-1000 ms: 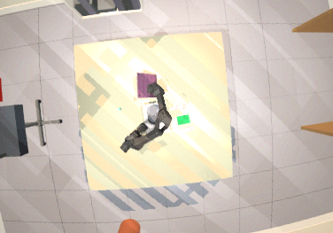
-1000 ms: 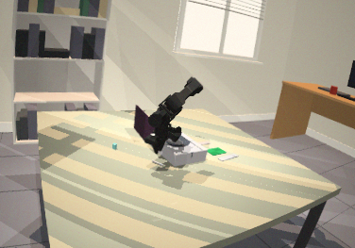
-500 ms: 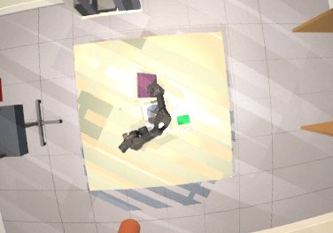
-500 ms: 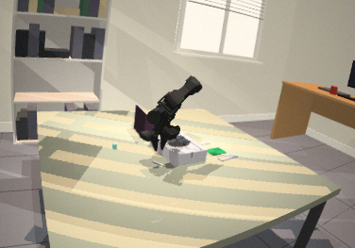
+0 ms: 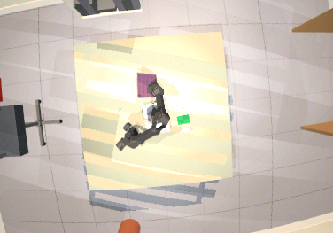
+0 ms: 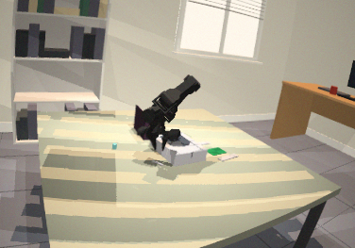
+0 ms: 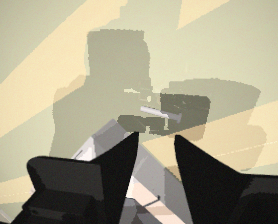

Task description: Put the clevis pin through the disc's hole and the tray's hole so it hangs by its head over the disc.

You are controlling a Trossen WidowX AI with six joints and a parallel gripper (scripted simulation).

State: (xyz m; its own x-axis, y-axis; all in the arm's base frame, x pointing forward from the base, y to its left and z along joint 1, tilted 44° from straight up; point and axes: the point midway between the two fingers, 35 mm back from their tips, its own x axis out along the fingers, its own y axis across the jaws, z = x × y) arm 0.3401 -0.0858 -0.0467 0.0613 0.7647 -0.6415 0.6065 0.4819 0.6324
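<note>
My gripper (image 5: pixel 128 128) (image 7: pixel 156 137) hangs parted and empty beside the tray (image 6: pixel 189 156) (image 7: pixel 159 187). The pin (image 7: pixel 159 113) lies on the table beside the tray; being slim, smooth steel, it may roll, so I'd pinch its shank near the head.

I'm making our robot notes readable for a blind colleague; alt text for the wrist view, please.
Open black gripper fingers above a striped tabletop; the steel pin lies ahead, ungripped, beside the tray's corner.

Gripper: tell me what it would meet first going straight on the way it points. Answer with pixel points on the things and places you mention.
Probably the pin (image 7: pixel 154 111), which lies about on that line; depth is unclear.
</note>
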